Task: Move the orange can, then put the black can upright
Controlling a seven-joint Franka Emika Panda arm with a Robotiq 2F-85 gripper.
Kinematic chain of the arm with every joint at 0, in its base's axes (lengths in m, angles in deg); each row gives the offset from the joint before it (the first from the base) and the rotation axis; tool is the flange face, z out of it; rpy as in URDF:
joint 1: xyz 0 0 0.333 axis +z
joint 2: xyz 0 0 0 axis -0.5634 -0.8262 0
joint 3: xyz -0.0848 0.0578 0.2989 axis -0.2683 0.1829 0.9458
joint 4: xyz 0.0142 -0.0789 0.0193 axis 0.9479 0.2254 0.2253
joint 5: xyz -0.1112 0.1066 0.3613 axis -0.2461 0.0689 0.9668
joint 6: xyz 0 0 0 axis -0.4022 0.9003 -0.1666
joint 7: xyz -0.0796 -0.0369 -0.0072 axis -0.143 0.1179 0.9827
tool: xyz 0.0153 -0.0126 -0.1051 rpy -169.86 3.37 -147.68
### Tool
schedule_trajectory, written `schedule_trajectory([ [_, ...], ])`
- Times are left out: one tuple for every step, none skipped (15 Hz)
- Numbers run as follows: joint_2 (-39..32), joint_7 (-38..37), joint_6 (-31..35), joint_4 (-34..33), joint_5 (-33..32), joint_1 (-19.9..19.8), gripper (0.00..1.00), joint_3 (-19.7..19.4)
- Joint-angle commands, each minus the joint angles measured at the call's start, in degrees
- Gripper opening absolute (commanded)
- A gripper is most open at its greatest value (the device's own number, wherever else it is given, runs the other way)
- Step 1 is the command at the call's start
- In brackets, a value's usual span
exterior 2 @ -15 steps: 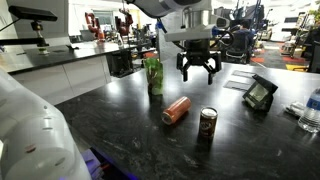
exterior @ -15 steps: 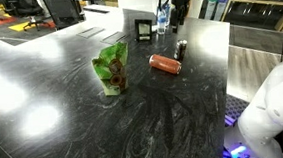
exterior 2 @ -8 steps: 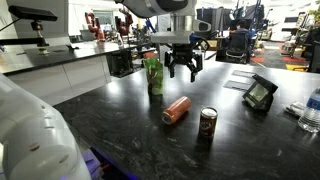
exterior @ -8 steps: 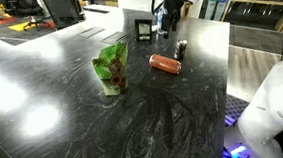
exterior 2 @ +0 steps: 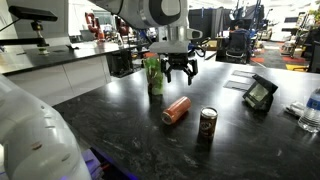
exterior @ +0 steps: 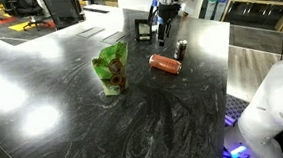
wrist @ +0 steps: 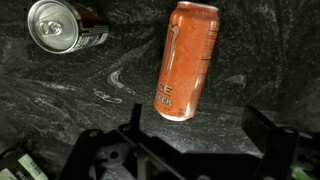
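Observation:
The orange can [exterior 2: 176,109] lies on its side on the dark marble table, also in the other exterior view [exterior: 164,63] and in the wrist view [wrist: 185,60]. The black can [exterior 2: 208,124] stands upright close beside it; the wrist view shows its silver top [wrist: 62,25], and it also shows in an exterior view [exterior: 183,49]. My gripper [exterior 2: 178,72] hangs open and empty above the table, over the orange can. In the wrist view its jaws [wrist: 200,135] stand wide apart just below the can's end. It is also in an exterior view [exterior: 164,5].
A green snack bag [exterior 2: 153,74] stands left of the gripper, also in the other exterior view [exterior: 111,69]. A small black device [exterior 2: 260,93] and a water bottle [exterior 2: 312,110] sit at the table's far side. The table edge [exterior: 226,93] runs near the cans.
The open gripper has moved sideways across the table and come lower, from beside the black device to over the orange can. The cans have not moved.

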Motion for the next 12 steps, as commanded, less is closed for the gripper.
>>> schedule_trajectory([
  [2.04,10.19,-1.30,2.16,-1.48,1.25,1.00,-0.80],
  [2.29,13.02,-1.97,2.17,-2.05,1.47,1.00,-0.99],
  [2.50,15.78,-2.57,2.06,-2.78,1.68,1.00,-1.12],
  [2.72,18.55,-2.85,2.00,-3.60,1.92,1.00,-1.31],
  [2.89,21.38,-2.93,1.92,-4.32,2.04,1.00,-1.46],
  [2.96,24.28,-2.80,1.84,-4.92,2.14,1.00,-1.58],
  [3.06,27.11,-2.58,1.83,-5.47,2.25,1.00,-1.69],
  [2.99,30.06,-2.04,1.78,-5.87,2.40,1.00,-1.81],
  [2.79,32.89,-1.39,1.63,-6.12,2.58,1.00,-1.92],
  [2.39,35.65,-0.63,1.48,-6.14,2.84,1.00,-1.94],
  [2.13,38.01,0.50,1.51,-5.85,3.05,1.00,-1.93],
  [1.60,37.33,1.60,1.40,-4.36,2.97,1.00,-1.72],
])
